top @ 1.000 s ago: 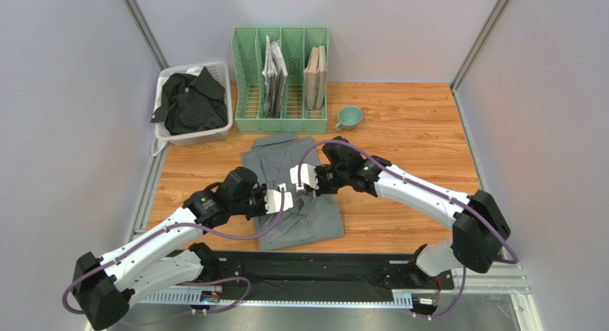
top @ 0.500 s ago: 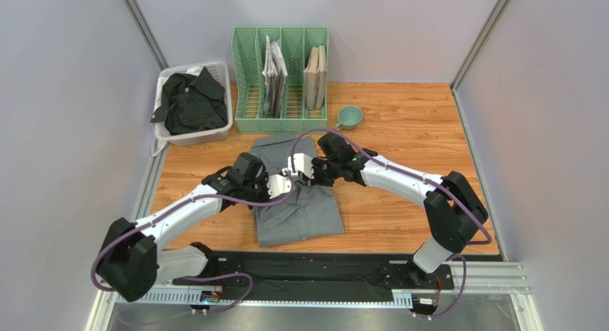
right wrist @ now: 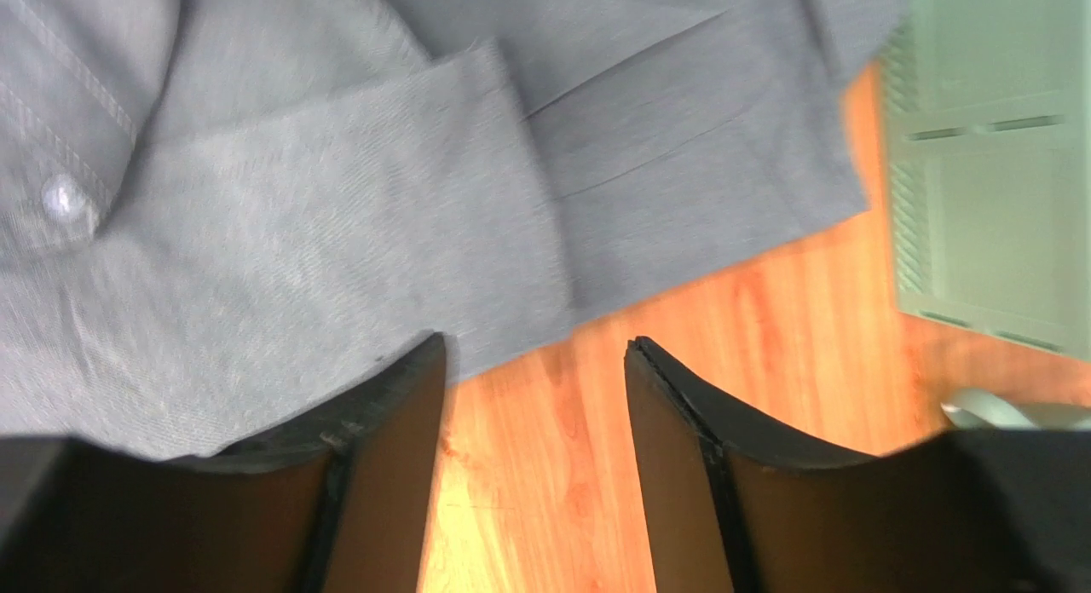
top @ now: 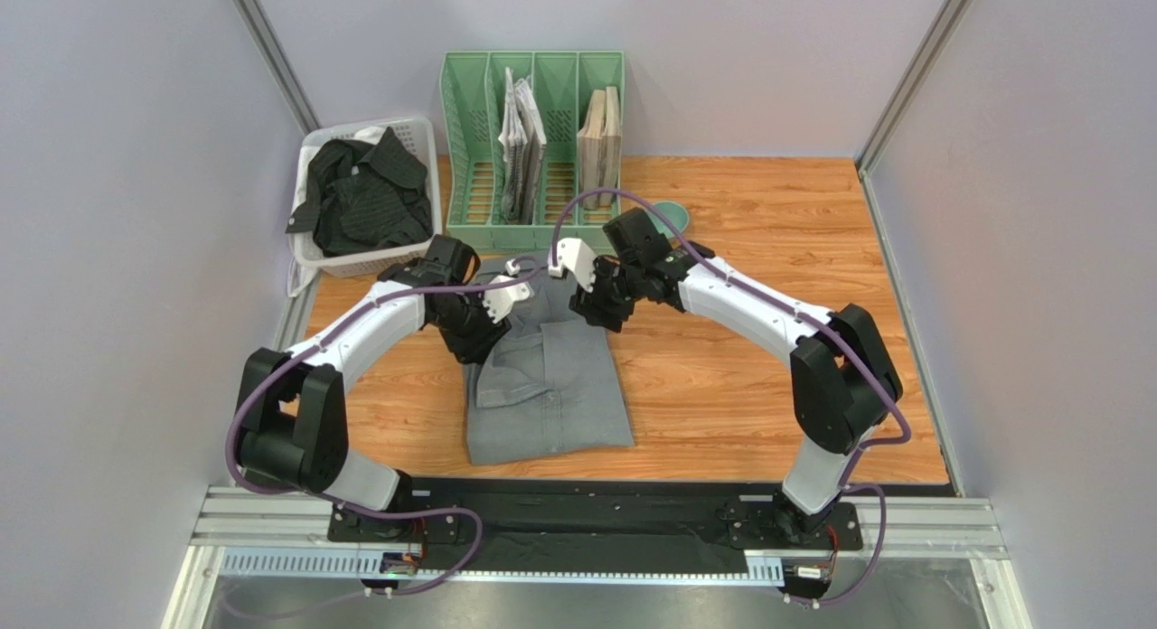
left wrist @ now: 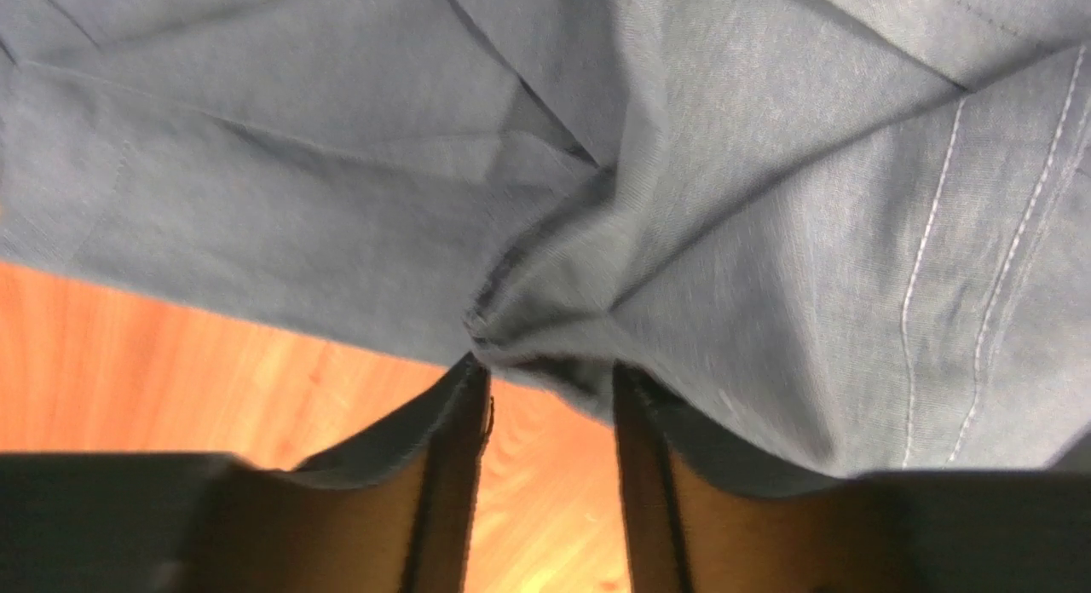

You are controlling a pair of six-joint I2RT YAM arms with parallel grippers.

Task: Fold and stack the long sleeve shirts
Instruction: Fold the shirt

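Grey shirt (top: 550, 399) beyond parted jaws

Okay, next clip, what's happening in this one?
Two robot arms are working on a plain mid-grey long sleeve shirt, lying folded on the wooden table. Both reach to its side edges, in front of the green slotted file rack. The left gripper is open with a bunched fold of cloth at its fingertips; the right gripper is open over bare wood at the shirt's edge. The black thin-striped shirt lies crumpled in the white basket, not yet folded.

Wooden table (top: 761, 385) between plain grey walls (top: 122, 250)
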